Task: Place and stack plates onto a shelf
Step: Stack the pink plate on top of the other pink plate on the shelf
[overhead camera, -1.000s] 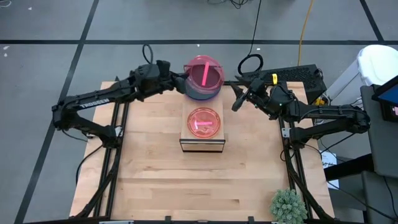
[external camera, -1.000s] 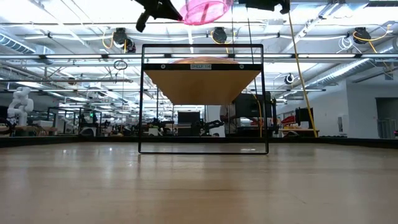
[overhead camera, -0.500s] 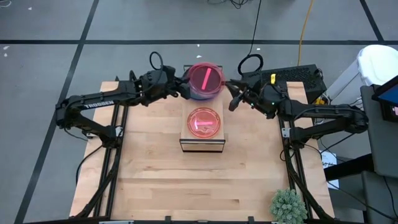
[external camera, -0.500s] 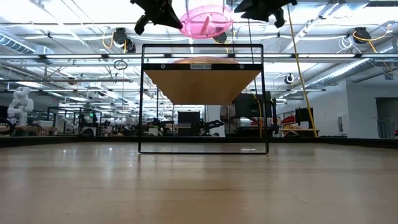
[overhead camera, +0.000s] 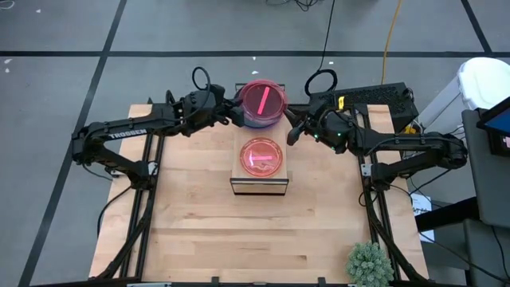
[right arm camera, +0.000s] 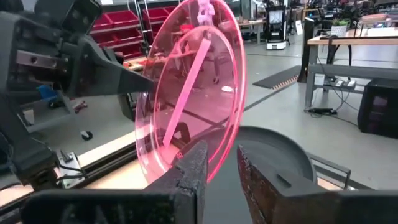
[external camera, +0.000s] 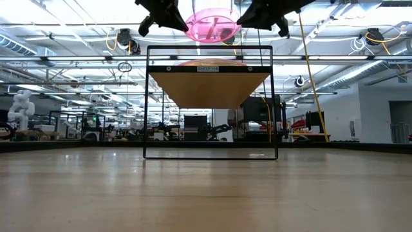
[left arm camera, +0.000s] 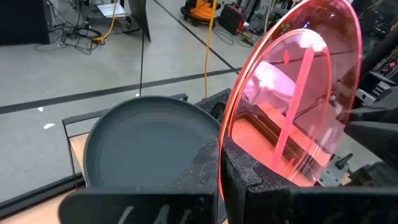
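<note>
A: Plate count?
B: 2 pink: one pink plate (overhead camera: 262, 99) in the air over the back of the shelf (overhead camera: 259, 177), 2nd pink plate (overhead camera: 260, 156) flat on shelf top. 1 dark plate (left arm camera: 146, 146) beneath the raised one.
A: Grippers?
B: Left gripper (overhead camera: 232, 112) fingers clamped on raised plate's rim. Right gripper (overhead camera: 293, 131) near its other edge, fingers (right arm camera: 189, 172) slightly apart, holding nothing.

Left arm (overhead camera: 119, 137): you can read "TROSSEN" in white along its link.
Shelf (external camera: 207, 68): your low view shows a small front-edge label, too small to read.
</note>
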Controlling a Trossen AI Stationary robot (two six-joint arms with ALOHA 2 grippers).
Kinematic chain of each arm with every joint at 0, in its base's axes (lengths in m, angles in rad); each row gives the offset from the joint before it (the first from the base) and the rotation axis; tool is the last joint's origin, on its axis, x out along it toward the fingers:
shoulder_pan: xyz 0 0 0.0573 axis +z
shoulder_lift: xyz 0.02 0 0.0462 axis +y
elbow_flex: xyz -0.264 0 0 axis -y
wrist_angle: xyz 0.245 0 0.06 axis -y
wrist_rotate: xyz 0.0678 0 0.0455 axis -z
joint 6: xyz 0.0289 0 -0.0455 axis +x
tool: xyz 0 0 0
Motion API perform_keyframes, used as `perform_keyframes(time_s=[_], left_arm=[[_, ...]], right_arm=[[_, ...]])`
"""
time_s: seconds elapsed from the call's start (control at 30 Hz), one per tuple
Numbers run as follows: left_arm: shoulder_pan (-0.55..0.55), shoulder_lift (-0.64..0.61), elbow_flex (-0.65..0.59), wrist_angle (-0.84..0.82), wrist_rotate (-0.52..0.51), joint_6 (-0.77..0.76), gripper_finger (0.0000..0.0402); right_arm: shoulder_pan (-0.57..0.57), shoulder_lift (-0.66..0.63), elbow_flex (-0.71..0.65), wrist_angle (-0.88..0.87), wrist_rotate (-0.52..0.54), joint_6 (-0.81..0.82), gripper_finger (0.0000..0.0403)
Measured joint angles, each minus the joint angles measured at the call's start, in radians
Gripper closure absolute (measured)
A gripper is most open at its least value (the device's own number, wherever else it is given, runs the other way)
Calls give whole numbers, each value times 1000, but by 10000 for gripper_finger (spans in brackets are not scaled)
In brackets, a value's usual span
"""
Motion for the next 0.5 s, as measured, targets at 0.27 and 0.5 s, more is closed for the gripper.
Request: perform_keyframes(time_s=[0.27, 0.5], left_arm=[[-1, 0, 0, 0, -2, 12, 401], [-29, -1, 1, 1, -14, 28, 401]], right_arm=[[0, 20, 0, 5, 2, 23, 362], [-1, 26, -1, -1, 8, 24, 386]])
